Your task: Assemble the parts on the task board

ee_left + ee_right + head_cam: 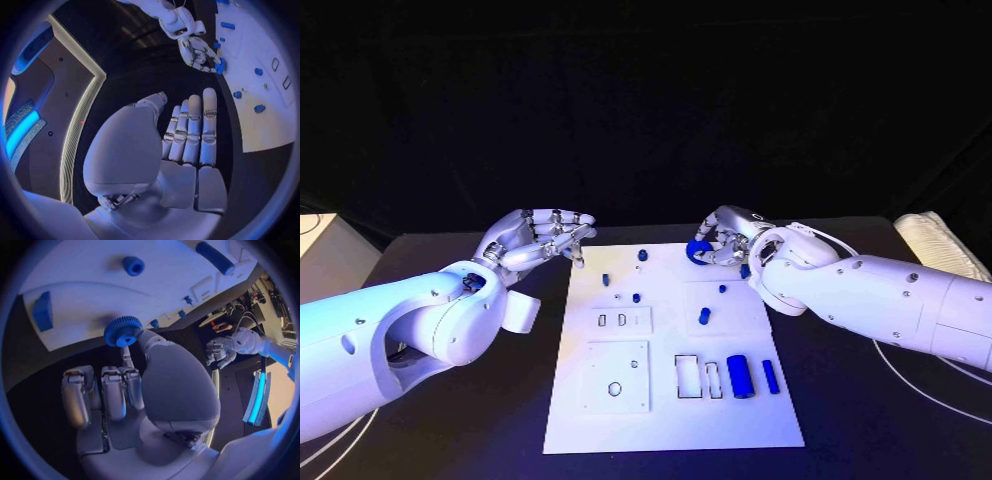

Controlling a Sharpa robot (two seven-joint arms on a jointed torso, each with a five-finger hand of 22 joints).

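Left hand (538, 238) at 10 o'clock off the task board (672, 420), fingers (194, 130) released, holding nothing. Black surface (473, 420), dark room behind. Right hand (728, 240) at 1 o'clock pinches blue gear (123, 331) at board's far edge. Blue cylinder (740, 376) lies at 5 o'clock.

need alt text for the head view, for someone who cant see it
The robot's right hand holds a blue gear over the far edge of the white task board, which lies lengthwise on a black table. Its left hand hovers empty by the board's far left corner. Small blue parts dot the board, with a blue cylinder near its right edge.
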